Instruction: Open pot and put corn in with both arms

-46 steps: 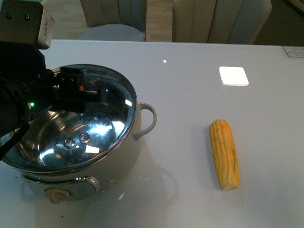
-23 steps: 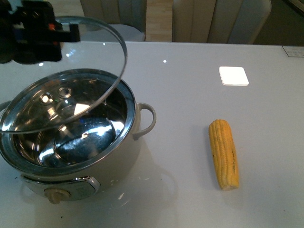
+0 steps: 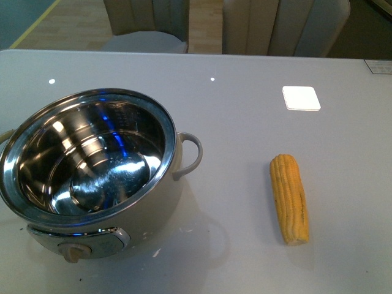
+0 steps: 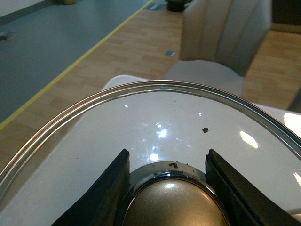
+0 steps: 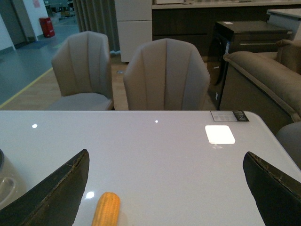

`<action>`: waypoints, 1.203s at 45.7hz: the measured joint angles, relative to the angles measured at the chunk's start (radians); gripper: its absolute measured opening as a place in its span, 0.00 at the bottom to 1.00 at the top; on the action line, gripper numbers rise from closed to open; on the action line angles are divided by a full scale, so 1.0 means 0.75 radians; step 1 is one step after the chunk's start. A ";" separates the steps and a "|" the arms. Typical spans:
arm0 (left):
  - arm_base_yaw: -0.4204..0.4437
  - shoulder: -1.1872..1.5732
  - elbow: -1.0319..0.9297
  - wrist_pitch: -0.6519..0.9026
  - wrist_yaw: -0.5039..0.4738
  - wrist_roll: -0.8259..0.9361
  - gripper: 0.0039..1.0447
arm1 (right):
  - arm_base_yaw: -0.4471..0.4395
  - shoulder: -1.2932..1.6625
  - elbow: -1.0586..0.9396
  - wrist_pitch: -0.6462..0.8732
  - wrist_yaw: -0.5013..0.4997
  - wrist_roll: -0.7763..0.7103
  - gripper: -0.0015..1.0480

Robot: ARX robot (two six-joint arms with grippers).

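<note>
Where the front view took in the table (image 3: 245, 116), the pot (image 3: 160, 208) stood uncovered towards its left side, steel interior bare, beige dial facing the camera. Corn (image 3: 289, 197): one cob, lying flat on the table well to the pot's right, touched by nothing. Left gripper (image 4: 167, 157): closed in, its two fingers (image 4: 106, 193) set against opposite sides of the brass-coloured knob (image 4: 171, 207) of the glass lid (image 4: 155, 117), which it gripped over a white surface. Right gripper (image 5: 165, 155): jaws spread wide, nothing between them, hanging above the table with the corn lying below.
</note>
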 joint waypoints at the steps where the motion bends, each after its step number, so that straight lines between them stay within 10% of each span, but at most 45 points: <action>1: 0.026 0.028 -0.002 0.025 -0.002 0.008 0.40 | 0.000 0.000 0.000 0.000 0.000 -0.001 0.92; 23: 0.349 0.739 0.096 0.502 0.053 0.070 0.40 | 0.000 0.000 0.000 0.000 0.000 -0.001 0.92; 55: 0.398 1.260 0.341 0.632 0.115 0.078 0.40 | 0.000 0.000 0.000 0.000 0.000 0.000 0.92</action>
